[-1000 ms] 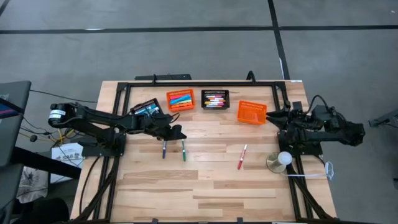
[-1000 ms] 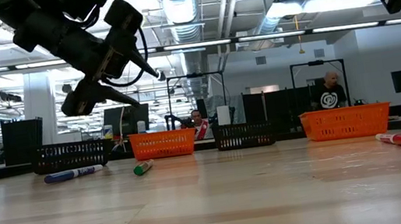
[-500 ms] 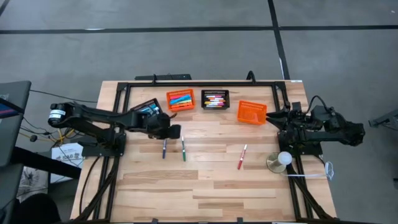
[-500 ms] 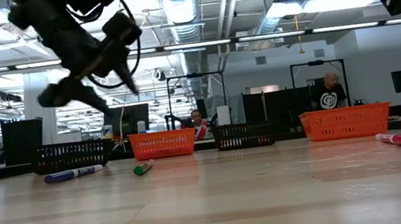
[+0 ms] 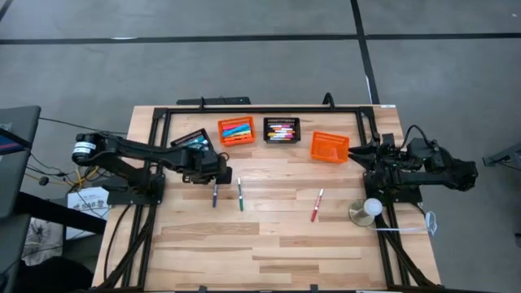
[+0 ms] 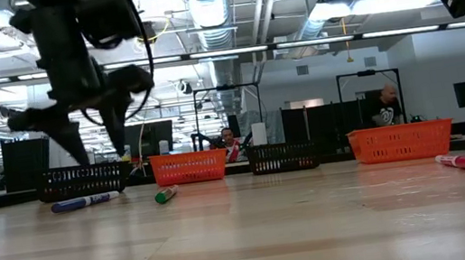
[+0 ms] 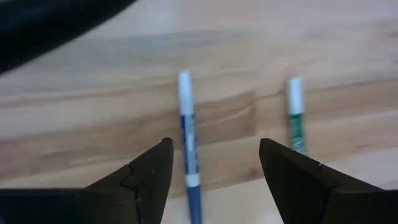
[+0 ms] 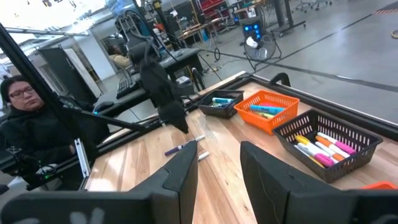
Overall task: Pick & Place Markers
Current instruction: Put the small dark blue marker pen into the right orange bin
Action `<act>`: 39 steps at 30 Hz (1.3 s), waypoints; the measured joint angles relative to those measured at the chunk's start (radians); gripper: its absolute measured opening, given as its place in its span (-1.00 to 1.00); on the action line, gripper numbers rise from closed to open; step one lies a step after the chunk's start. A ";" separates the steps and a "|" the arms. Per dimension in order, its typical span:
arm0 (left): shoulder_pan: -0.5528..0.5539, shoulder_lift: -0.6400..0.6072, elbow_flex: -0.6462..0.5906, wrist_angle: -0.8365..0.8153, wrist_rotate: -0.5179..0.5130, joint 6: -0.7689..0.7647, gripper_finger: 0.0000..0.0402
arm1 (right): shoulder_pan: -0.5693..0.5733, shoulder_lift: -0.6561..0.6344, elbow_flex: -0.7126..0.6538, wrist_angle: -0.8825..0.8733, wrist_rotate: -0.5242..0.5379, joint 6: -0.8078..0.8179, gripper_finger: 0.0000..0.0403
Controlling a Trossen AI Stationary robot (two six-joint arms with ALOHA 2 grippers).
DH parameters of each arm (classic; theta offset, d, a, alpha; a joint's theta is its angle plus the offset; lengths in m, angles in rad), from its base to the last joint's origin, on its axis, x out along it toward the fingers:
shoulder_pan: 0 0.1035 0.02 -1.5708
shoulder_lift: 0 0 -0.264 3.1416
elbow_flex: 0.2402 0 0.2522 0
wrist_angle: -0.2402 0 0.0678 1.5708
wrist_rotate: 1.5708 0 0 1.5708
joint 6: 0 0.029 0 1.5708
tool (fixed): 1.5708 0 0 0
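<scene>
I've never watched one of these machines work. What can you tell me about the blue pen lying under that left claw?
The blue pen is a thin marker with a dark blue barrel, a white cap and a white band lower down. It lies flat on the wooden table, apart from the green pen beside it. The left gripper hangs open above it, touching nothing.

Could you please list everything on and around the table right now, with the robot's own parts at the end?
Loose markers: three on the bare wood; blue, green, red.
Baskets: four in a back row; black, orange and black holding markers, orange showing none.
White ball on a stand: one, right edge.
Left gripper: open, above the blue marker.
Right gripper: empty, at the right edge.
</scene>
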State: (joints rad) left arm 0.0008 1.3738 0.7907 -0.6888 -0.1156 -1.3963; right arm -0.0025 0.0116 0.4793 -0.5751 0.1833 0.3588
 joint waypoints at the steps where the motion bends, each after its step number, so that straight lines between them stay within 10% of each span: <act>1: -0.002 0.022 0.000 0.001 0.010 -0.001 0.18 | 0.000 0.000 0.000 0.000 0.000 0.000 -0.45; 39: 0.001 0.168 -0.001 0.044 0.006 0.000 0.18 | 0.000 0.000 0.001 0.030 0.001 0.000 -0.45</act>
State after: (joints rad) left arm 0.0017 1.5414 0.7898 -0.6450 -0.1096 -1.3964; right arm -0.0025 0.0116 0.4801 -0.5449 0.1841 0.3592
